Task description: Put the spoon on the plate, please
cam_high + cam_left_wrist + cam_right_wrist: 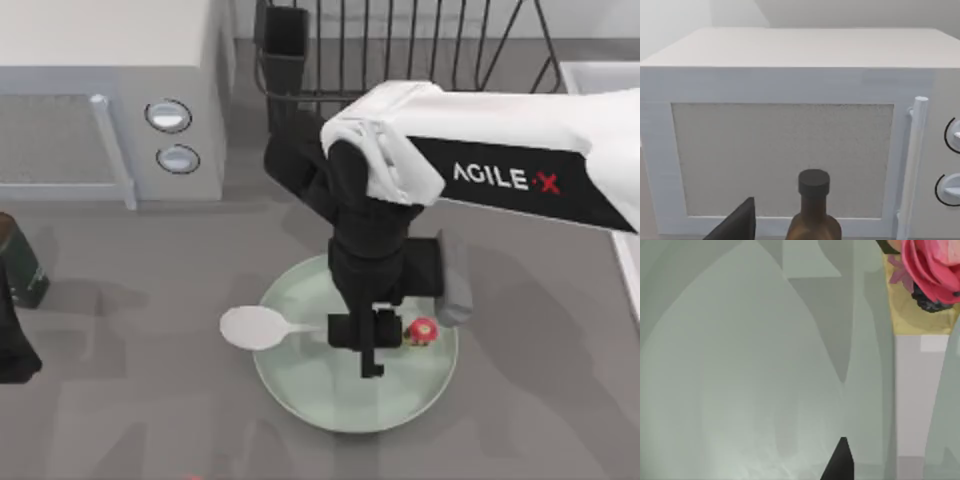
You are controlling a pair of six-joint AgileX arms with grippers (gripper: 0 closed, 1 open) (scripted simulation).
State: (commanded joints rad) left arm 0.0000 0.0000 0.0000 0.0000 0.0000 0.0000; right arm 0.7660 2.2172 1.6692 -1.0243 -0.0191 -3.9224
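Observation:
The white spoon [262, 327] lies across the pale green plate [310, 400] at the table's front middle. Its oval bowl pokes out past the plate's left rim. Its thin handle [916, 390] runs right under my right gripper [372, 338] to the red ornament [423, 330] [930, 270] over the plate's right part. The right gripper points straight down, low over the plate and astride the handle. It looks open, with one dark fingertip [372, 368] standing apart from the handle on the near side. My left gripper [12, 345] is parked at the table's left edge.
A white microwave [110, 120] [790, 150] fills the back left. A brown bottle [20, 265] [814, 210] stands in front of it, close to the left gripper. A black wire rack [400, 50] stands at the back, behind the right arm. A white tray edge [625, 80] sits far right.

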